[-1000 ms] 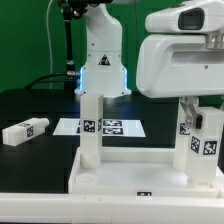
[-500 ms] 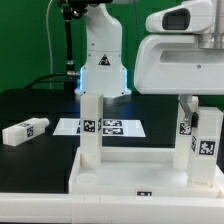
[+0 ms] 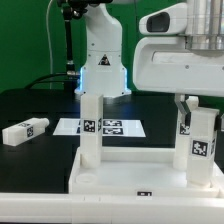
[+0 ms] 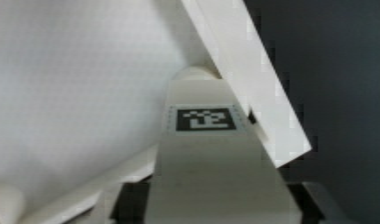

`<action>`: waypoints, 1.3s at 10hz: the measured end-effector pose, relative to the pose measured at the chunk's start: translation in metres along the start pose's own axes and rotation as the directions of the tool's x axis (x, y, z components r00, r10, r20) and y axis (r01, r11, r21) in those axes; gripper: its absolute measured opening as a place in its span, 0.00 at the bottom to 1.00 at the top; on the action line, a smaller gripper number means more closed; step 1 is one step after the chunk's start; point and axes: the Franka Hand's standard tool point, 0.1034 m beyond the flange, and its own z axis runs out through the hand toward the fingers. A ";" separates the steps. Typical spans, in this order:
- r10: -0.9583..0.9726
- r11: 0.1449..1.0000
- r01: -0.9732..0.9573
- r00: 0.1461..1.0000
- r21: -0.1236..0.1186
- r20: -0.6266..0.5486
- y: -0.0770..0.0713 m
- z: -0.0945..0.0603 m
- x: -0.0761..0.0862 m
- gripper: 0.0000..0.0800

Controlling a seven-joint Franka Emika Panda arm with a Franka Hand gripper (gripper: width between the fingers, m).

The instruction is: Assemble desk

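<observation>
The white tray-like tabletop (image 3: 130,170) lies at the front, rim up. One white leg (image 3: 91,125) stands upright in its corner socket on the exterior view's left. My gripper (image 3: 195,108) is shut on a second tagged leg (image 3: 202,142), held upright at the tray's corner on the exterior view's right. In the wrist view that leg (image 4: 208,150) runs between my dark fingers (image 4: 142,203), my gripper (image 4: 219,206) is closed on it, and the tabletop (image 4: 80,80) lies behind. A third leg (image 3: 25,130) lies loose on the black table at the exterior view's left.
The marker board (image 3: 100,127) lies flat behind the tray. The robot base (image 3: 101,60) stands at the back centre, with a dark pole (image 3: 62,45) beside it. A green wall is behind.
My wrist has turned a good way, and the held leg has moved with it. The tray and the other legs have not moved.
</observation>
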 end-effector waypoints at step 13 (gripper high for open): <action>-0.070 0.997 0.070 0.997 -0.015 0.021 -0.003 -0.001 -0.007 0.81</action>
